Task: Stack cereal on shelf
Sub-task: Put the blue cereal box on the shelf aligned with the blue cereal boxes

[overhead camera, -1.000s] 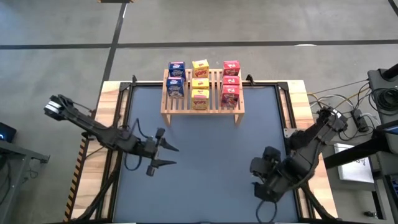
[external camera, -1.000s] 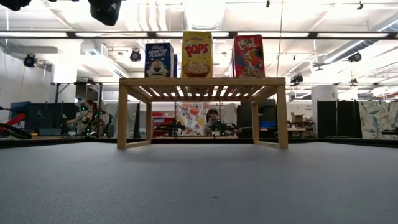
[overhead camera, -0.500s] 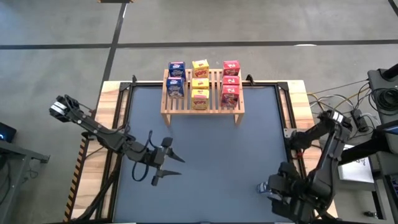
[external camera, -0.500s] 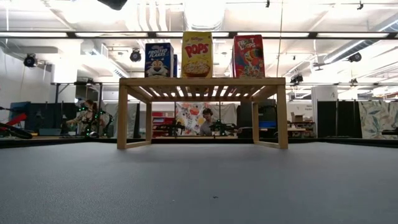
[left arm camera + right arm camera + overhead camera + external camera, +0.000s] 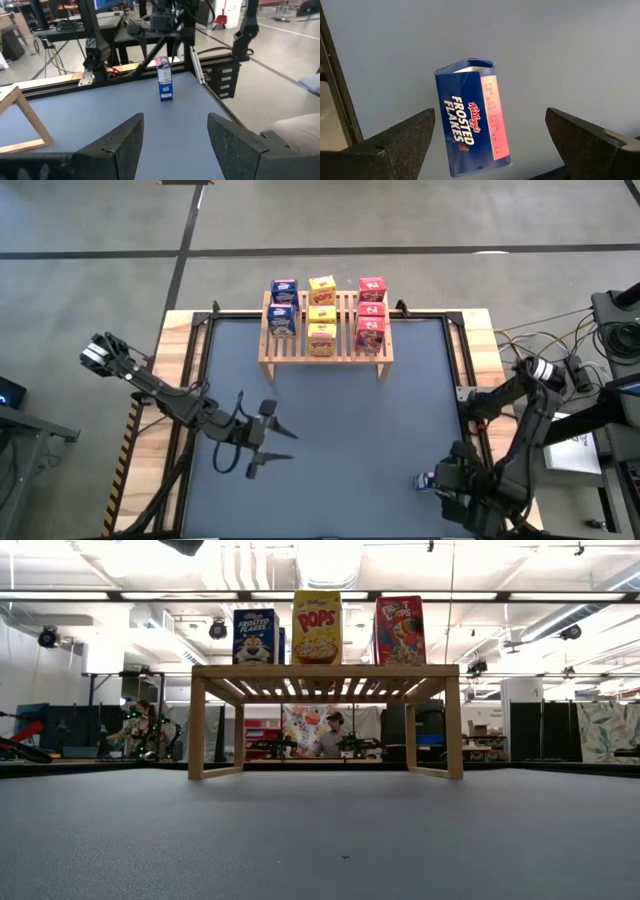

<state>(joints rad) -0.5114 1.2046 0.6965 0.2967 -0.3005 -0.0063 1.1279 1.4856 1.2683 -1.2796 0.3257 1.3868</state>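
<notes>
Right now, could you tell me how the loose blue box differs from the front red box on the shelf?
The loose blue box stands on the table; the front red box sits on the shelf. The blue one is alone; the red one heads a row of three. Both are upright.

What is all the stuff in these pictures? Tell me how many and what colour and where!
Shelf: one, light wood, at the table's far edge.
Blue cereal boxes on the shelf: two, in a column at its left end.
Yellow cereal boxes: three, in the middle column.
Red cereal boxes: three, in the right column.
Last blue cereal box: one, standing upright on the table near the right front corner, under the right gripper.
Table: one, grey-blue top with wooden edges.
People: at least two, far off in the room behind the table.
Left gripper: open, empty, over the table's left half.
Right gripper: open, above the last blue box, not touching it.
</notes>
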